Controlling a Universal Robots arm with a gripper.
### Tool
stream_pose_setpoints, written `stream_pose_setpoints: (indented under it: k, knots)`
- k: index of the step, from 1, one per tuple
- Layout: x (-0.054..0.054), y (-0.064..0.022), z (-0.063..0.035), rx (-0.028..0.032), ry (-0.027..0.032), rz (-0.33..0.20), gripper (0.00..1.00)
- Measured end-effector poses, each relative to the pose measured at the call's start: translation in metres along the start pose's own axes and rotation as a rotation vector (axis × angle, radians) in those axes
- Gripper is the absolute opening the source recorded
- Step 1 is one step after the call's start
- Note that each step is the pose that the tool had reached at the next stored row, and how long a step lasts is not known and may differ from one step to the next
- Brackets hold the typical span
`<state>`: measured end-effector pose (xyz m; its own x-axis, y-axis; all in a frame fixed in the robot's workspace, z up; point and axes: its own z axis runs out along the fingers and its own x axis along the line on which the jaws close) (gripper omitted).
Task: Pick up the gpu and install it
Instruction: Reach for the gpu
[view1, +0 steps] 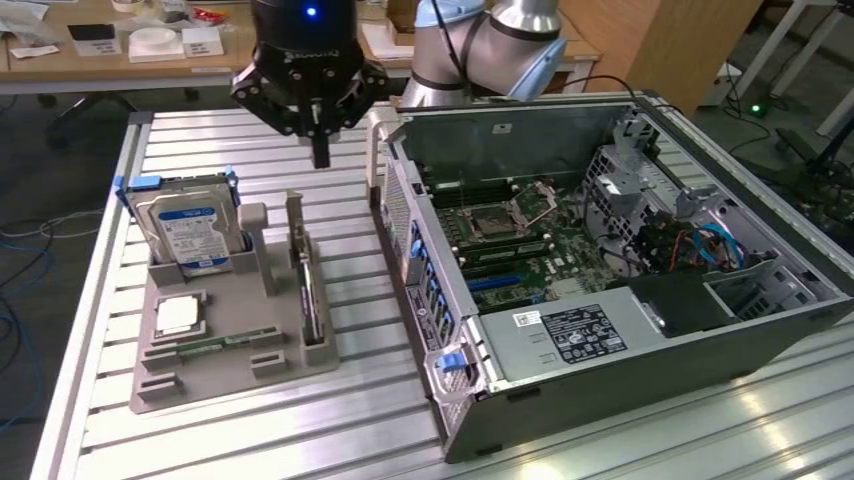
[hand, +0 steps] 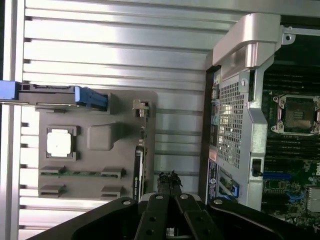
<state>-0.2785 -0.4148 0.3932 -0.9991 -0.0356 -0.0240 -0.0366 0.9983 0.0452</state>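
The gpu (view1: 308, 300) is a thin black card standing on edge in the slot of the grey holder (view1: 254, 372) nearest the computer case. In the wrist view the gpu (hand: 139, 172) appears as a slim dark strip along the holder (hand: 100, 135). My gripper (view1: 319, 156) hangs above the slatted table, beyond the holder's far end and higher than the card. Its fingers are pressed together with nothing between them. In the wrist view the gripper (hand: 170, 178) sits just beside the card's line, toward the case.
The holder also carries a silver hard drive (view1: 187, 228) with a blue-white label, a square CPU chip (view1: 178, 315) and a memory stick (view1: 220, 345). The opened computer case (view1: 461, 390) lies on the exterior view's right, its motherboard (view1: 514, 240) exposed. Desks stand behind.
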Motion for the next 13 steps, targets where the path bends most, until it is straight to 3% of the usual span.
stream_pose_setpoints:
  k: [13]
  knots:
    - [0.031,-0.0013,-0.0008,-0.0004,0.0008,-0.018,0.11]
